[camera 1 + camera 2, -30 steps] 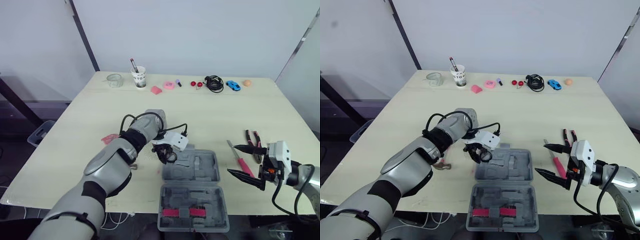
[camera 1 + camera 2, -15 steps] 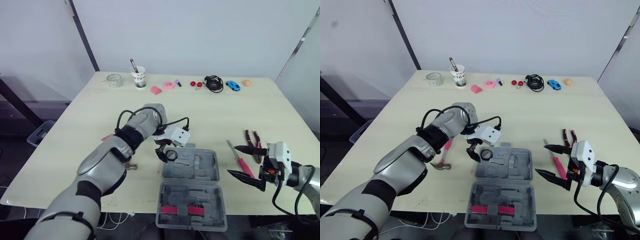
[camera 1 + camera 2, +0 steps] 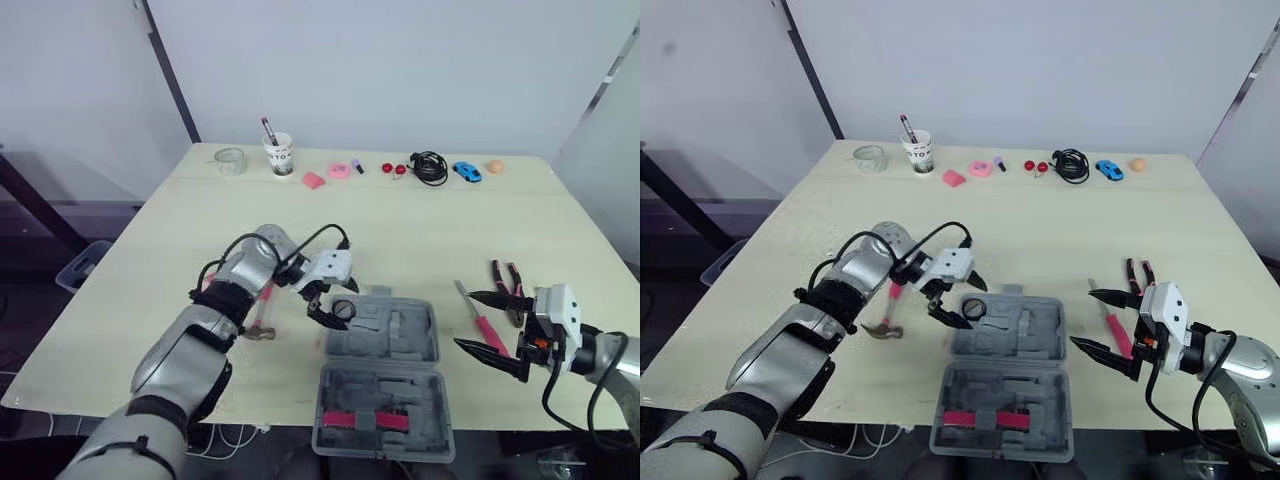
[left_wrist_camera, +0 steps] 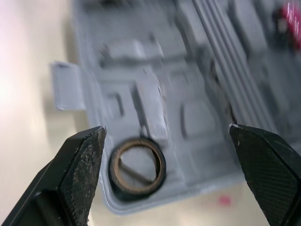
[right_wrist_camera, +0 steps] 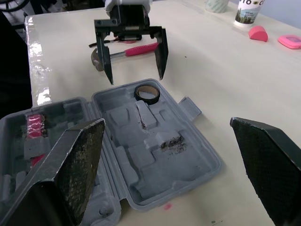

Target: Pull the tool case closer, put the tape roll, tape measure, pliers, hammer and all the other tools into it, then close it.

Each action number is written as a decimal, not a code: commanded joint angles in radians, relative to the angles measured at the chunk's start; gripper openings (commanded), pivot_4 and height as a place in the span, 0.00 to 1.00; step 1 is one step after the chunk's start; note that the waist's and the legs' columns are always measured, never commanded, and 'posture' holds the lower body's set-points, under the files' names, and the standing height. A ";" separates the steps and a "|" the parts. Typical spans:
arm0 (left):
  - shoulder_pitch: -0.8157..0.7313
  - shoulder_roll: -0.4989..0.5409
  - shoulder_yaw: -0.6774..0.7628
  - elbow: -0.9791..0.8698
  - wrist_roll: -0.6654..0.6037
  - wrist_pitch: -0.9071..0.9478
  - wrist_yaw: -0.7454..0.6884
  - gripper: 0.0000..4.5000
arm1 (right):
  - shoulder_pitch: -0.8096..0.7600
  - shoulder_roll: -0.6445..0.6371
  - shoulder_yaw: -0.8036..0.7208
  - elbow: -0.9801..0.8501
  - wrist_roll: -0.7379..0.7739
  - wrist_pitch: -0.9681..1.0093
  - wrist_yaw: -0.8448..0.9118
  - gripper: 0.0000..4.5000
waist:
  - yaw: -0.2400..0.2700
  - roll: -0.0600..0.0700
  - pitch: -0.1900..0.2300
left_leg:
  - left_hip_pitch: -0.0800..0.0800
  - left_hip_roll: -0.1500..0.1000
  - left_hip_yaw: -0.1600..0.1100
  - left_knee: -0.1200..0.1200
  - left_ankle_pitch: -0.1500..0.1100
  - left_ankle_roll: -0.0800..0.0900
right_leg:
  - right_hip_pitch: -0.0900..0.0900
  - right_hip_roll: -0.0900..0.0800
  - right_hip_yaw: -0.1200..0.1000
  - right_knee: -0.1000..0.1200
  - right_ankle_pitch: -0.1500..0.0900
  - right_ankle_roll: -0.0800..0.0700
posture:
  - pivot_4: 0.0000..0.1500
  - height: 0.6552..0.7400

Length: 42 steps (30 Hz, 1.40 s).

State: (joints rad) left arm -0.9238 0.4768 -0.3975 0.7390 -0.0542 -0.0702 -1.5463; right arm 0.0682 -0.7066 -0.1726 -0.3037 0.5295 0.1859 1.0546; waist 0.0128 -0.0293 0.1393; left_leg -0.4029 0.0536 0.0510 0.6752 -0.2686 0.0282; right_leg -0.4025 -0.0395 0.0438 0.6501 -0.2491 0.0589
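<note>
One hammer (image 3: 891, 305) lies partly hidden behind the spread left tool (image 3: 962, 303).

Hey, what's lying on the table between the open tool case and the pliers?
A pink-handled screwdriver lies on the table between the tool case and the pliers, seen in the left eye view. The open right gripper hovers by it.

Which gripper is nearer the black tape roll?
Left. The left gripper hangs open just beside the black tape roll; the right gripper is open across the grey plastic tool case.
</note>
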 commanded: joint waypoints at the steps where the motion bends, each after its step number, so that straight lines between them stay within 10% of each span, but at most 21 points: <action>1: 0.015 -0.012 0.105 0.014 -0.104 0.051 -0.048 0.68 | -0.013 0.005 -0.013 -0.020 0.000 -0.024 -0.008 1.00 | 0.000 0.000 0.000 | 0.000 0.000 0.000 0.000 0.000 0.000 | 0.000 0.000 0.000 0.000 0.000 0.000 | 1.00 1.00; 3: 0.024 -0.015 0.118 0.042 -0.103 0.039 -0.051 0.46 | -0.018 0.009 -0.008 -0.020 -0.004 -0.024 -0.010 1.00 | 0.001 0.000 0.000 | 0.000 0.000 0.000 0.001 0.000 0.000 | 0.000 0.000 0.000 0.001 0.000 0.000 | 1.00 1.00; 42: 0.001 -0.128 0.186 0.460 0.077 -0.263 0.159 0.31 | 0.003 0.030 -0.005 -0.034 -0.034 -0.051 -0.060 1.00 | -0.001 0.000 0.000 | 0.001 0.000 0.000 0.001 0.000 0.000 | 0.001 0.000 0.000 0.003 0.000 0.000 | 1.00 1.00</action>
State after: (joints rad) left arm -0.9264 0.3527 -0.2267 1.1935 0.0141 -0.3131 -1.3966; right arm 0.0743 -0.6797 -0.1681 -0.3051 0.4920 0.1501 0.9969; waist 0.0119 -0.0293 0.1393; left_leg -0.4020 0.0534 0.0507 0.6765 -0.2687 0.0281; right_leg -0.4020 -0.0390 0.0437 0.6527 -0.2491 0.0589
